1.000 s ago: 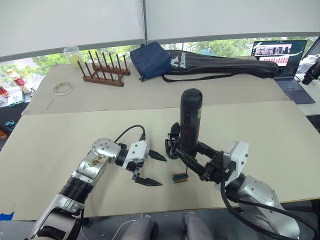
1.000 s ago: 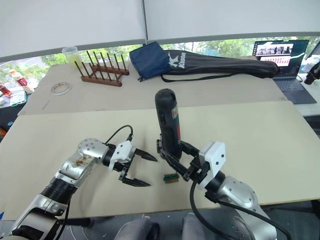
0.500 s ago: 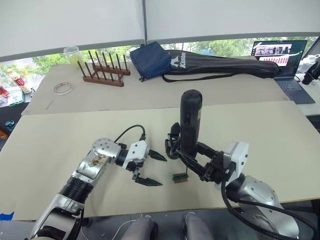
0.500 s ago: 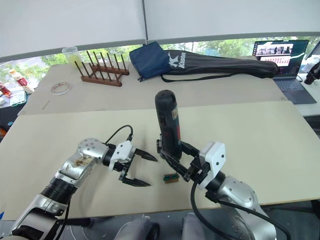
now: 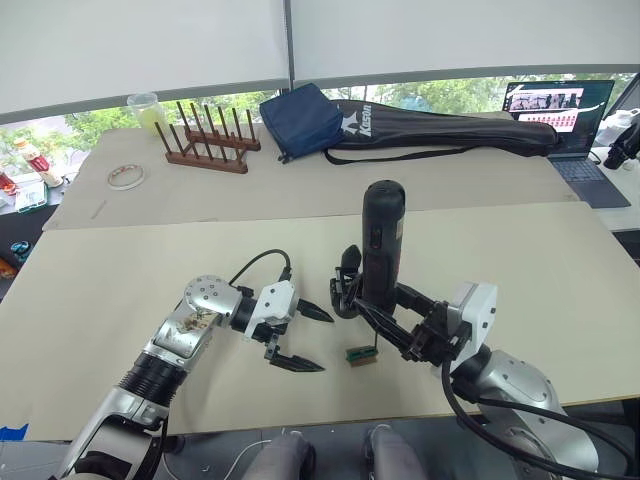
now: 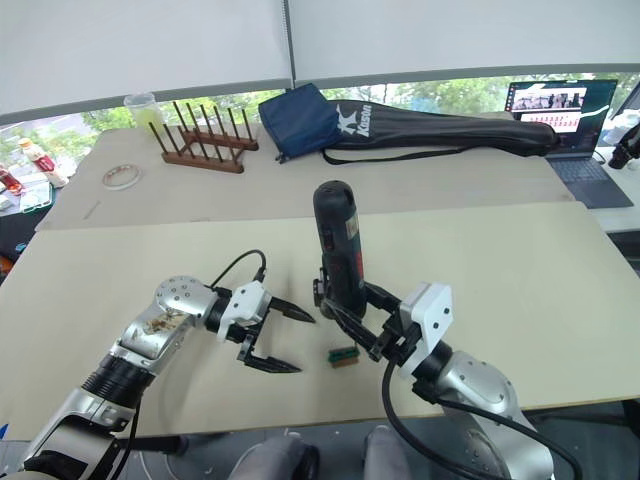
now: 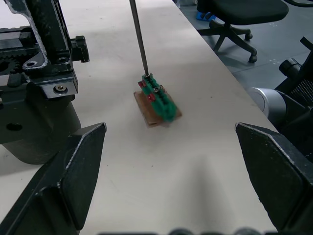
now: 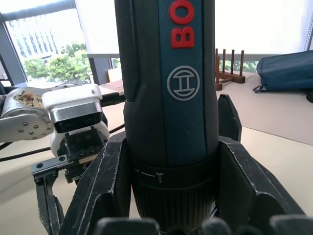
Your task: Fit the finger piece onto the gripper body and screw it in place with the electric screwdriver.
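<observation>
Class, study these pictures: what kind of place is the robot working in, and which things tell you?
Probably an office or lab workspace: a laptop on the far table, an office chair on the floor, and large windows with blinds.

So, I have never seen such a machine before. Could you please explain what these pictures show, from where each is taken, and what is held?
This is a humanoid robot with two arms, each ending in two black fingers. The two wide pictures come from cameras on its head, looking down over a beige table. The other two come from cameras on its wrists.

The right gripper is shut on the electric screwdriver and holds it upright. The left wrist view shows its thin metal bit touching a small green block on the table. The left gripper is open and holds nothing. Beside it stands the gripper body, a black mechanism.

Farther back lie a wooden rack, a blue bag and a laptop.
</observation>
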`<state>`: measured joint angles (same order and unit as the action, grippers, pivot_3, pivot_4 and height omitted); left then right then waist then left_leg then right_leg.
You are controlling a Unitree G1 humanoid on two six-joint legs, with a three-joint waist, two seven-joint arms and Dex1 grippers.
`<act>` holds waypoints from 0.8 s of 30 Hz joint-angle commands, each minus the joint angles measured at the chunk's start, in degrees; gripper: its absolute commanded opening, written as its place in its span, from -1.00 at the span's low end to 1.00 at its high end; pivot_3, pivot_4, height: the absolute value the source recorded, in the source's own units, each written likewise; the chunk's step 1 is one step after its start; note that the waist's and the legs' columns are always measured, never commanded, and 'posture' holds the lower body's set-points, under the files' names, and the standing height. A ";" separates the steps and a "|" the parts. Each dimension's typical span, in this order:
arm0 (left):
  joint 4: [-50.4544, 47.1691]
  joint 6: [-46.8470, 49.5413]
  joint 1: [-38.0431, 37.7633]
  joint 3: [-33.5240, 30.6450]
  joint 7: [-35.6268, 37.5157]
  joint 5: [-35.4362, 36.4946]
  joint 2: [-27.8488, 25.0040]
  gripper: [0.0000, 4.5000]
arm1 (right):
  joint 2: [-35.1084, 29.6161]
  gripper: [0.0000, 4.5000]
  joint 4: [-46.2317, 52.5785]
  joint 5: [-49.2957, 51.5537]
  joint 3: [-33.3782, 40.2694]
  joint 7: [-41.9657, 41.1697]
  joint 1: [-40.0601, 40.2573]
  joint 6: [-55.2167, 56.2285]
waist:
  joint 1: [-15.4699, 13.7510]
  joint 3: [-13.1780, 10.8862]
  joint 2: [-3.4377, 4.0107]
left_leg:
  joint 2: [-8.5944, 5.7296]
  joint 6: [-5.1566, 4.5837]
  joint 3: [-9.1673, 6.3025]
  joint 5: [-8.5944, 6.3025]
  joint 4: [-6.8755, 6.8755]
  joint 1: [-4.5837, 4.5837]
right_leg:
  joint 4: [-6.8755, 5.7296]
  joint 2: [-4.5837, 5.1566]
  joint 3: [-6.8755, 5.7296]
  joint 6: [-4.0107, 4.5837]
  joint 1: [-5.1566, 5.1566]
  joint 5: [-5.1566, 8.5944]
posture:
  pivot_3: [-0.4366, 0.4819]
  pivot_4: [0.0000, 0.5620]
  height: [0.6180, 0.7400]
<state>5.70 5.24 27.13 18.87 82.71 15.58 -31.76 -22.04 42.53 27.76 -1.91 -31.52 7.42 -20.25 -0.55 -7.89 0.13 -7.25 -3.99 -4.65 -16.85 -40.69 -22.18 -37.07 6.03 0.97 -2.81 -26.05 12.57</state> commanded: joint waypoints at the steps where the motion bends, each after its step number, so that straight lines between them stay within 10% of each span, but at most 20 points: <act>1: -1.67 -0.05 1.32 -0.67 0.25 0.43 0.05 1.00 | -0.06 -0.13 2.75 0.70 0.72 -0.11 -0.95 2.47 | 0.00 0.00 0.00 | 0.00 0.00 0.00 0.00 0.00 0.00 | 0.00 0.00 0.00 0.00 0.00 0.00 | -0.05 -0.47 1.00; 24: -1.32 1.70 0.88 -1.67 0.18 1.49 -0.58 1.00 | -3.48 -0.13 8.04 6.58 4.41 2.18 -3.20 -2.74 | -0.02 0.00 0.00 | 0.00 0.00 0.00 0.00 0.00 -0.01 | 0.00 0.01 0.00 0.00 0.00 0.00 | -0.05 -0.47 1.00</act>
<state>5.69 6.52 27.37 18.79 82.70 15.86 -31.97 -25.20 46.21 31.43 -0.01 -30.14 5.48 -22.92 -0.57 -7.89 0.13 -7.26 -3.99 -4.65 -16.85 -40.69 -22.19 -37.07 6.04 0.97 -2.81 -26.05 12.57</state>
